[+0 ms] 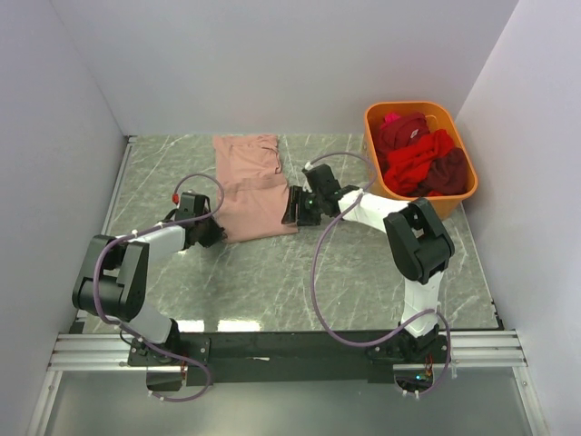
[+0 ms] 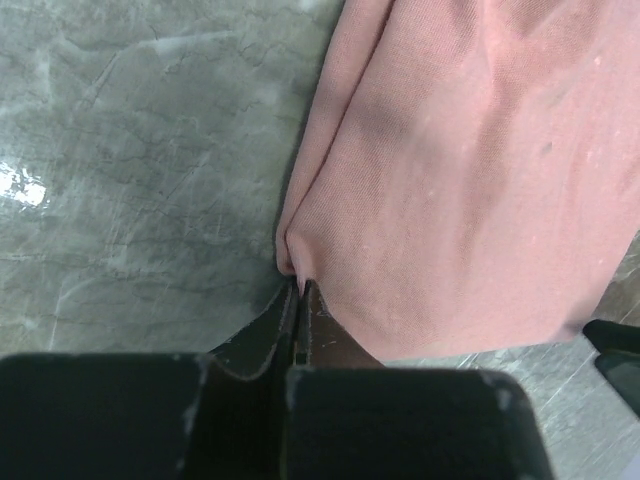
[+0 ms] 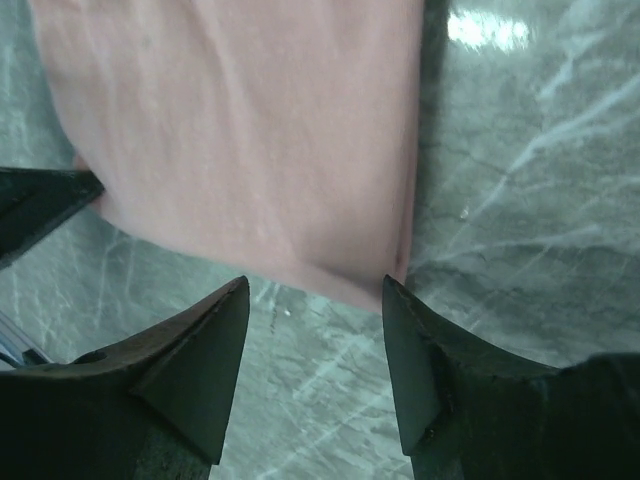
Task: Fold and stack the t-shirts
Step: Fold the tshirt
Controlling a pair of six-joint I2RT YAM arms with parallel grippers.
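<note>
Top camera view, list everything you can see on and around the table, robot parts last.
pink t-shirt: one, dusty salmon, partly folded on the table between the grippers
basket: one, orange, back right of the table
t-shirts in basket: a heap, red, maroon and magenta, count unclear
table: one, grey-green marble
left gripper: black, shut on the pink t-shirt's near left corner
right gripper: black, open, astride its near right corner

One salmon-pink t-shirt (image 1: 251, 186) sits between left gripper (image 1: 220, 234) and right gripper (image 1: 290, 208); beyond the right one, a heap of more t-shirts (image 1: 419, 156), one orange basket (image 1: 458, 194).
</note>
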